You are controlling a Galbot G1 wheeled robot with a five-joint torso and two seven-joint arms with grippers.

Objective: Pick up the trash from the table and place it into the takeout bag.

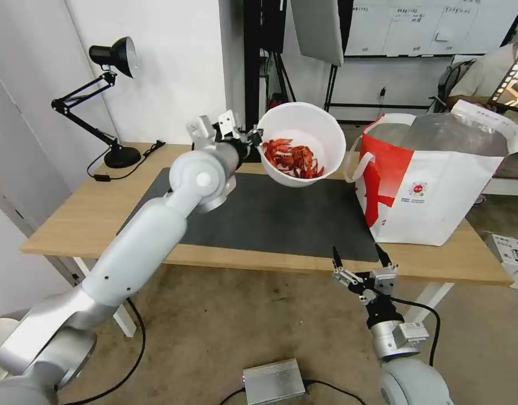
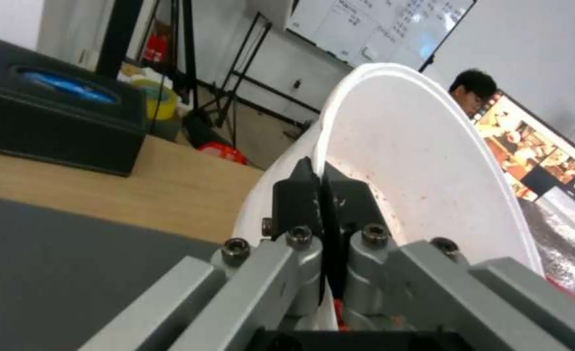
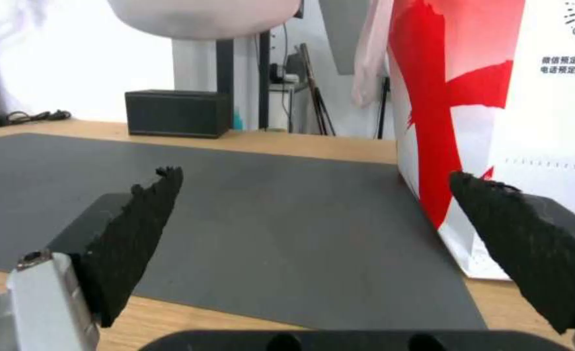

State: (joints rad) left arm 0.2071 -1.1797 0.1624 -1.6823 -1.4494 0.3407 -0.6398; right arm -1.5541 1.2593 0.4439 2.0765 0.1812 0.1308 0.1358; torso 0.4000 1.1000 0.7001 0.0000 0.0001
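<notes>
My left gripper [image 1: 254, 136] is shut on the rim of the white bowl [image 1: 309, 132] of red crayfish shells [image 1: 293, 159], held tilted in the air above the dark mat [image 1: 281, 216] of the table [image 1: 90, 216]. In the left wrist view the black fingers [image 2: 300, 195] pinch the bowl's rim [image 2: 372, 122]. The takeout bag [image 1: 439, 191], white with a red side panel and foil lining, stands open on the table's right end, to the right of the bowl. My right gripper [image 1: 360, 260] hangs open at the table's front edge, near the bag [image 3: 528, 97]; the bowl's underside [image 3: 203, 19] shows above.
A black desk lamp [image 1: 110, 84] stands at the table's back left corner with its cable. A black tissue box [image 3: 177, 113] sits at the back edge, also seen as the black box [image 2: 47, 122]. A silver box [image 1: 273, 381] lies on the floor. A white carton [image 1: 509, 250] sits right of the table.
</notes>
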